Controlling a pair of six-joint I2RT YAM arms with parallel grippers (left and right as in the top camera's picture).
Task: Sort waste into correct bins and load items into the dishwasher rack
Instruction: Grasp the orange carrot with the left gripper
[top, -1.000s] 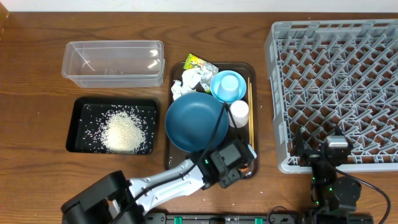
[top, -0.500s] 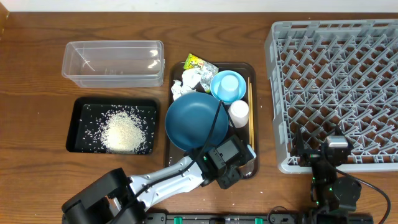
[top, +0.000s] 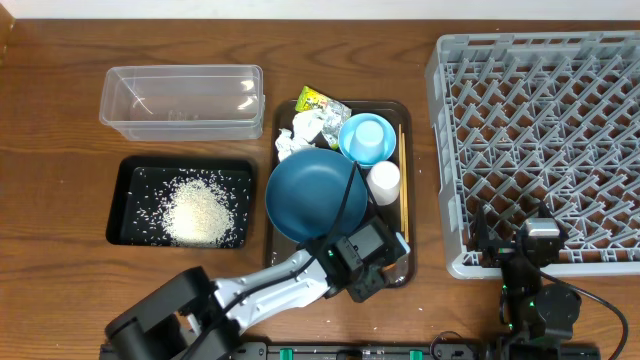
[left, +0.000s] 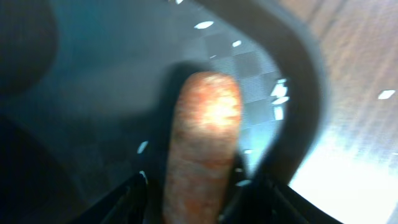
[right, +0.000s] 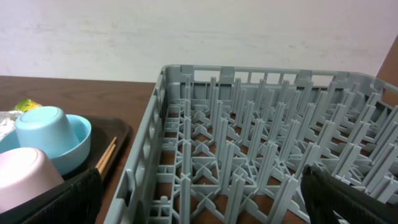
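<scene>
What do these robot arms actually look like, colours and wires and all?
The left arm has a silvery-white link between bulky black joints, with a black cable looping off it. The right arm is black, with small green lights and a pale grey block.

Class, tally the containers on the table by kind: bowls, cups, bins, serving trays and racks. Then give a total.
Bowls: 2 (dark-blue bowl, light-blue bowl)
Cups: 2 (light-blue cup, white cup)
Bins: 2 (clear tub, black tray)
Serving trays: 1 (brown serving tray)
Racks: 1 (grey dishwasher rack)
Total: 8
</scene>
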